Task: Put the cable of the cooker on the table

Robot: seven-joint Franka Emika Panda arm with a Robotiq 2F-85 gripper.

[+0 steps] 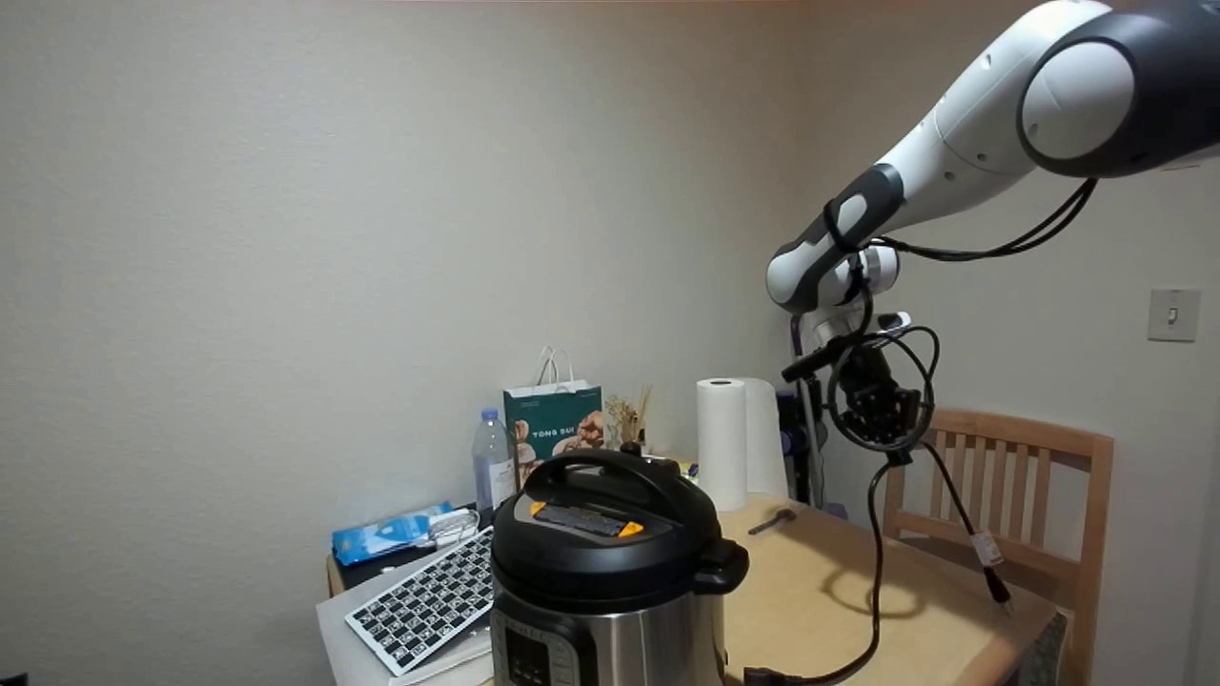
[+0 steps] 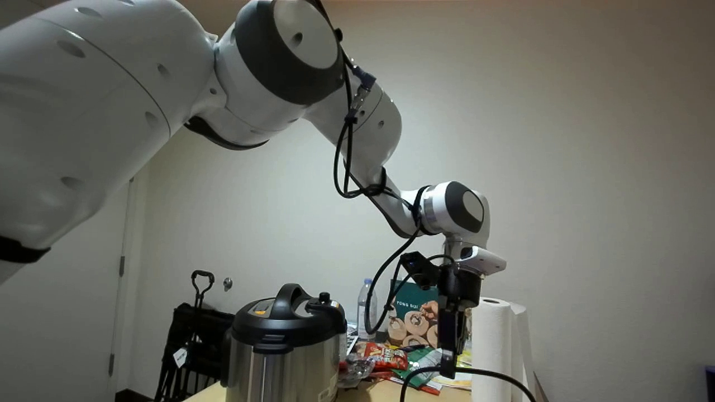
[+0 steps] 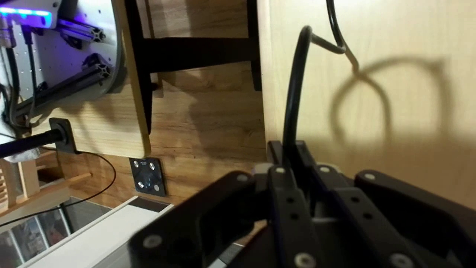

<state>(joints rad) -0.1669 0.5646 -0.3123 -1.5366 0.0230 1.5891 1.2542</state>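
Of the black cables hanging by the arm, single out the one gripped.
The white-labelled cable: the gripper pinches it, and it droops on both sides. The other cables are strapped along the arm, outside the gripper.

In both exterior views the wall is dimly lit, greyer toward the edges. The wrist view has a brighter worktop, soft looped shadows, a glaring blue light and a dark, slightly blurred gripper.

Green paper bag beside a clear bottle, white paper towel roll, slatted chair, light switch
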